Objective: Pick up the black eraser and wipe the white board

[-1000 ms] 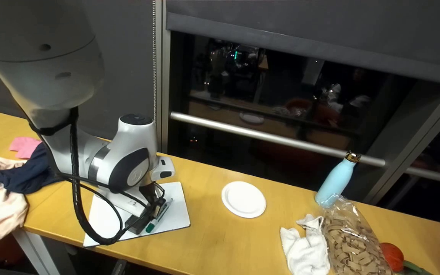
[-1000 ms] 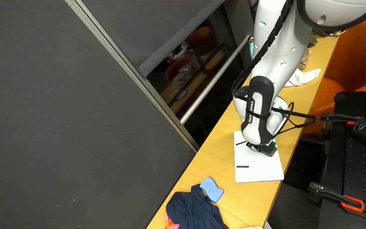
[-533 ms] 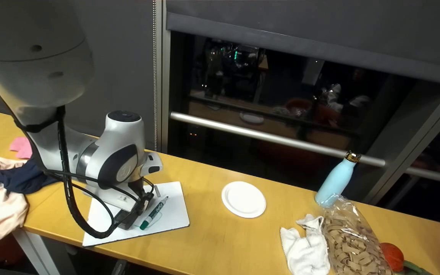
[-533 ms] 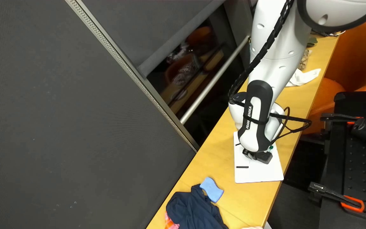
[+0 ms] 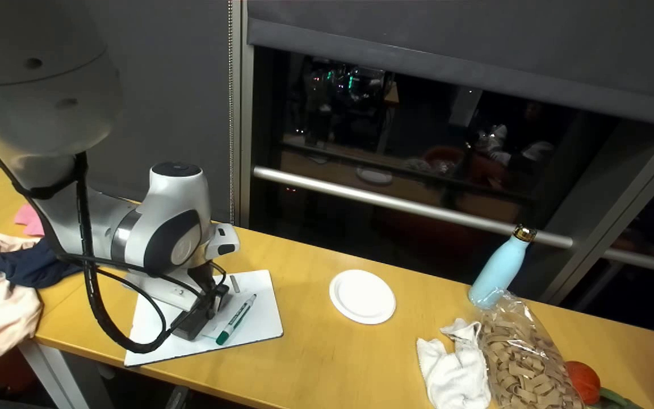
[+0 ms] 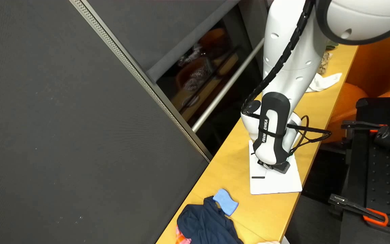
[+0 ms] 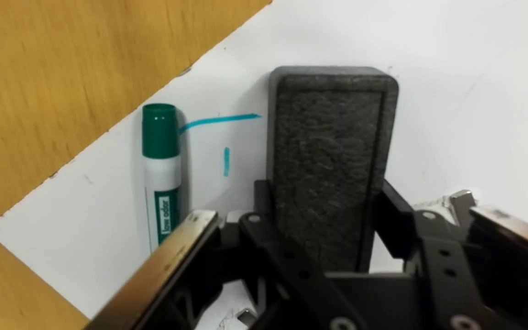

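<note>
The black eraser is a dark block with a textured face toward the wrist camera. My gripper is shut on it, with one pad against each long side. The eraser also shows in both exterior views, low over the white board; whether it touches the board I cannot tell. The white board lies flat on the table. In the wrist view, teal marks show on the board left of the eraser, next to the marker. The arm hides part of the board in both exterior views.
A green-capped marker lies on the board beside the eraser. Small metal bars sit on the board. A white plate, white cloth and blue bottle stand further along. A blue sponge lies near dark clothing.
My gripper has moved with the eraser leftward in an exterior view, away from the marker, mostly in the first half second. The marker has shifted slightly and shows more fully now.
</note>
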